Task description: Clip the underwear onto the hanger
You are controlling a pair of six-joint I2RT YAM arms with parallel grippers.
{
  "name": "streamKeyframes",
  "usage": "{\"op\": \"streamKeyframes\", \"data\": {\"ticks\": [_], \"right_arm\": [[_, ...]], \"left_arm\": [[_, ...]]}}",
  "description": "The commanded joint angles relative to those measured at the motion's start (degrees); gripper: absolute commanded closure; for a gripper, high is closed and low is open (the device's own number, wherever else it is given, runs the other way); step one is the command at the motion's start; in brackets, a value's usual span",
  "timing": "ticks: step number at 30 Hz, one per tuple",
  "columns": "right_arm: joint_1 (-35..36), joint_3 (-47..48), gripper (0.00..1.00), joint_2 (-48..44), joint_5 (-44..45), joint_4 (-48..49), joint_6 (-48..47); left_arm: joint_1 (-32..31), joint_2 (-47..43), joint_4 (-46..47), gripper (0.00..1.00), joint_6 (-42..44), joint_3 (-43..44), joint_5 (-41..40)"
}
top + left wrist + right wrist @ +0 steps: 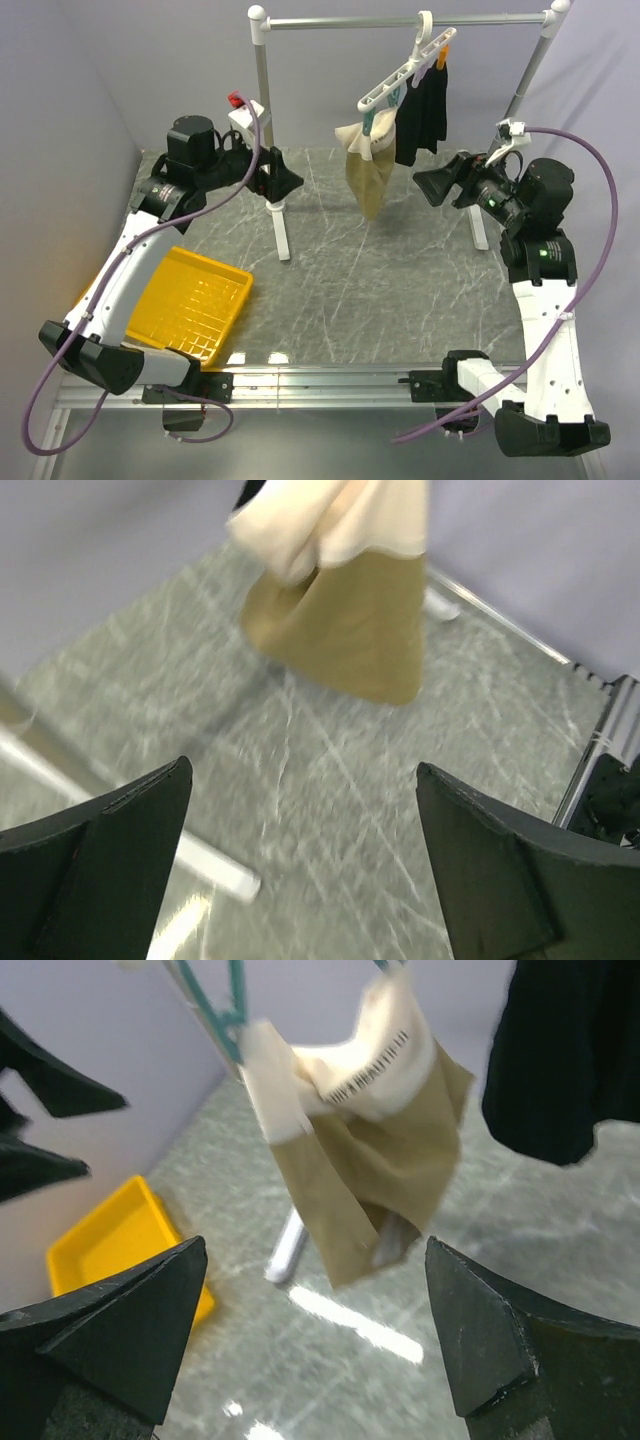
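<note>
Tray [215, 268], one, yellow, at the table's [380, 280] near-left corner, then two grippers, left [290, 182] and right [425, 186], both spread wide and empty, flanking one tan underwear [368, 180] over the far edge, hung by a teal clip [236, 1005] from one white hanger [400, 80] beside one black garment [422, 115]; clipping apparently done, nothing obvious left.

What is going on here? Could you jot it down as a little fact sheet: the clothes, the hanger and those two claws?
underwear: tan, hanging from the low end of the hanger
hanger: white, hooked on the silver rail
black garment: hangs beside the underwear on the same hanger
left gripper: open, holding nothing
right gripper: open, holding nothing
yellow tray: on the table by the left arm
</note>
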Motion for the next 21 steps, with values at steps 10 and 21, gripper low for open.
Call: {"op": "streamKeyframes", "data": {"ticks": [10, 21], "right_arm": [[-4.7, -2.4, 0.03, -0.8, 2.4, -24.4, -16.3], [-4.5, -18.7, 0.00, -8.1, -0.4, -20.2, -19.0]], "left_arm": [[4.9, -3.4, -16.9, 0.01, -4.6, -10.1, -18.7], [5.7, -11.1, -10.6, 0.01, -5.1, -26.0, -28.9]]}}
